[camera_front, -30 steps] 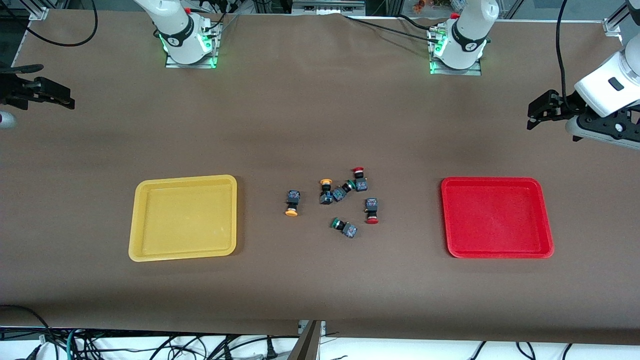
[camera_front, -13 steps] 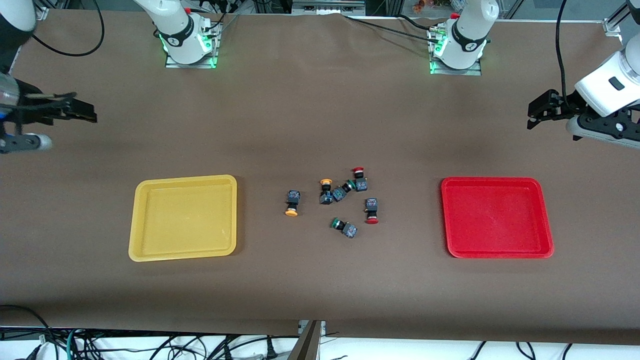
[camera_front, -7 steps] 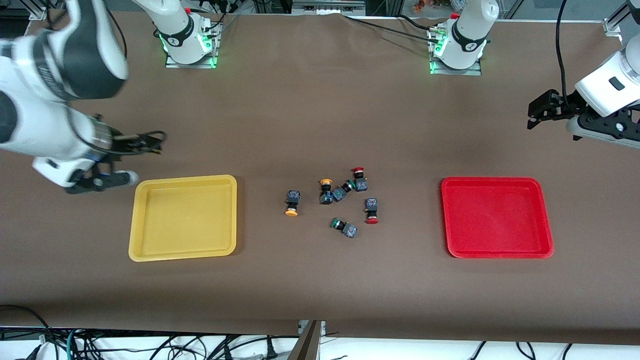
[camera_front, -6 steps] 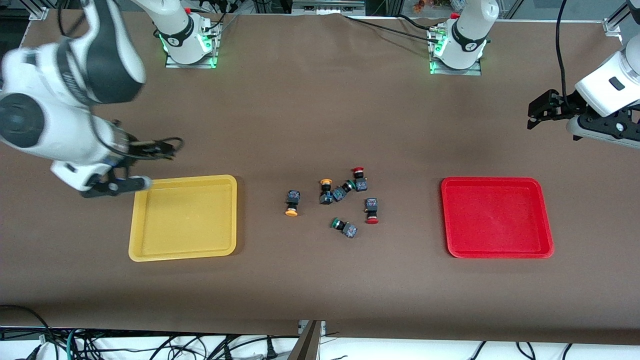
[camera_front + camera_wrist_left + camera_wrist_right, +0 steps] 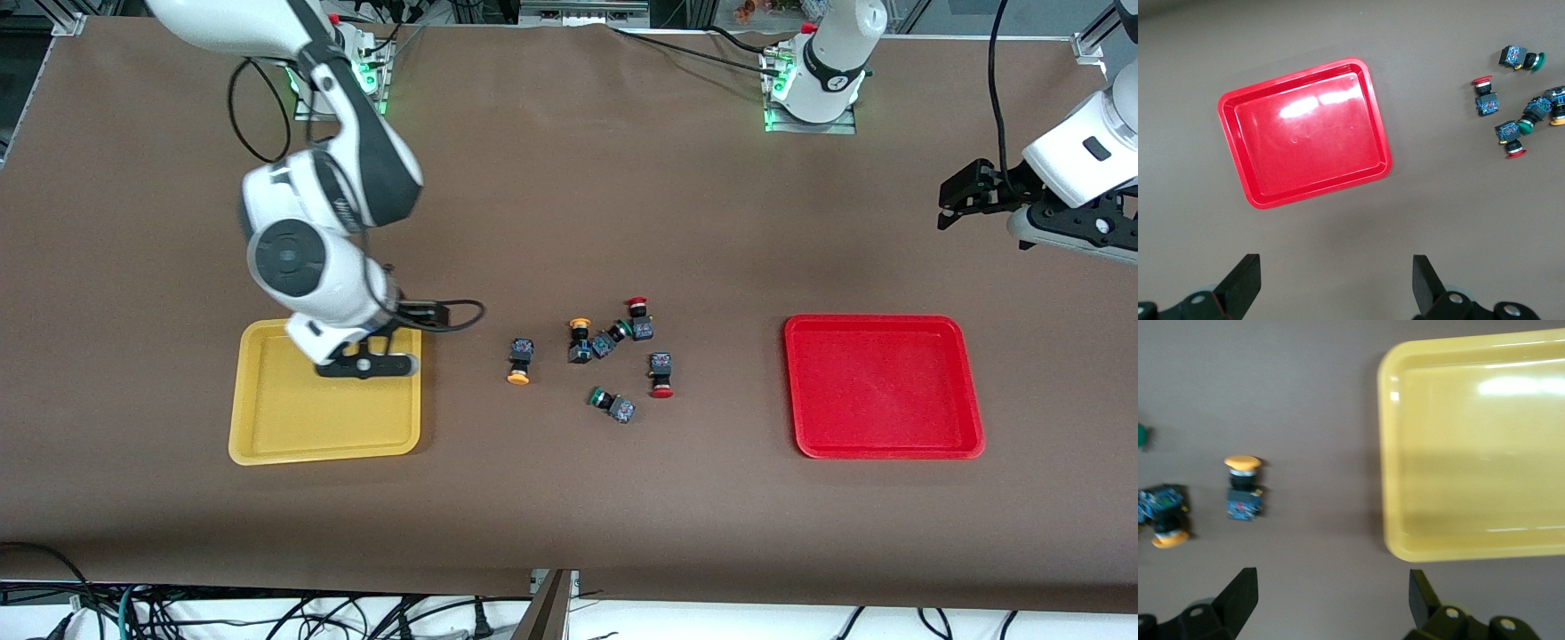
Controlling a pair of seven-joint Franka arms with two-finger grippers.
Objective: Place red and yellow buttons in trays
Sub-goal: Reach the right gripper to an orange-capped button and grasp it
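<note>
Two yellow buttons [image 5: 518,363] [image 5: 580,332] and two red buttons [image 5: 637,309] [image 5: 660,374] lie in a loose cluster mid-table between the yellow tray [image 5: 293,422] and the red tray [image 5: 882,391]. My right gripper [image 5: 436,316] is open and empty over the table, between the yellow tray's edge and the buttons. The right wrist view shows the yellow tray [image 5: 1471,447] and two yellow buttons [image 5: 1243,488] [image 5: 1165,517]. My left gripper [image 5: 958,200] is open and empty and waits at the left arm's end, farther from the front camera than the red tray [image 5: 1305,133].
Two green-capped buttons [image 5: 609,340] [image 5: 612,404] lie in the same cluster, one touching a yellow and a red button. Both trays hold nothing. The right arm's hand [image 5: 356,356] hangs over the yellow tray's corner.
My right arm has swept in from the right arm's end of the table to over the yellow tray's corner, toward the buttons. The left arm and the buttons have not moved.
</note>
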